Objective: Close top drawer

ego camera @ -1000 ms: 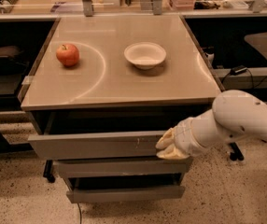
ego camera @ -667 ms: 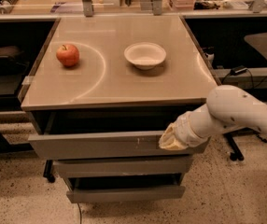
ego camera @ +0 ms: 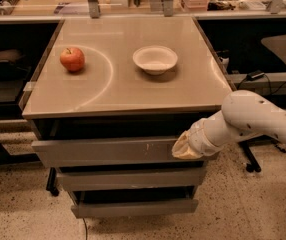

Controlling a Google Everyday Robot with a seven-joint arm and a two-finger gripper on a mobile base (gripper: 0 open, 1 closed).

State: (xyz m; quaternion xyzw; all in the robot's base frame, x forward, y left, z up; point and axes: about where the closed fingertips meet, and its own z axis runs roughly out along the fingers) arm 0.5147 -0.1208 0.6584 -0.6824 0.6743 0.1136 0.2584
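The top drawer point(ego camera: 103, 151) is the widest grey front under the tabletop. It stands slightly open, with a dark gap above its front edge. My gripper point(ego camera: 185, 147), at the end of the white arm point(ego camera: 253, 121) coming in from the right, rests against the right end of the drawer front. Its tip is wrapped in a pale cover.
A red apple point(ego camera: 72, 59) and a white bowl point(ego camera: 155, 59) sit on the beige tabletop point(ego camera: 123, 91). Two narrower grey drawer fronts point(ego camera: 133, 178) point(ego camera: 135, 208) stand below the top drawer. A chair base point(ego camera: 250, 161) is on the floor at the right.
The arm and gripper have moved toward the cabinet, and the top drawer front has gone in a little with them.
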